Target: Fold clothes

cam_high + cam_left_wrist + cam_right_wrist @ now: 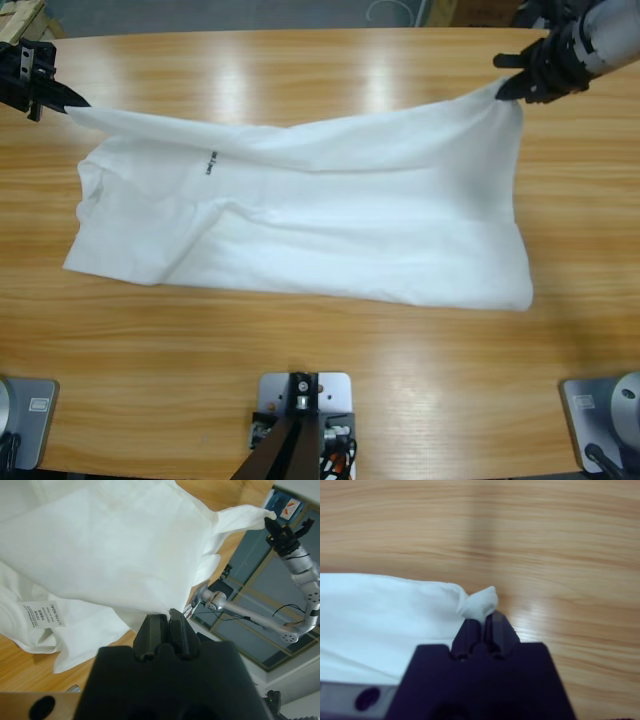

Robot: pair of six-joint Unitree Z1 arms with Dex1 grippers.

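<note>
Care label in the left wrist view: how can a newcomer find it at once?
The white T-shirt fills most of the left wrist view, above the left gripper. Low on its left side lies the care label, a small rectangle; it alone carries printed text on plain cloth.

The wooden surface (300, 330) has a light, streaky grain and glossy patches of reflected overhead light along its far side. Beyond its curved far edge lies grey floor (200, 14). The left wrist view shows what may be dark glazed panels (280, 587) in pale frames.
</note>
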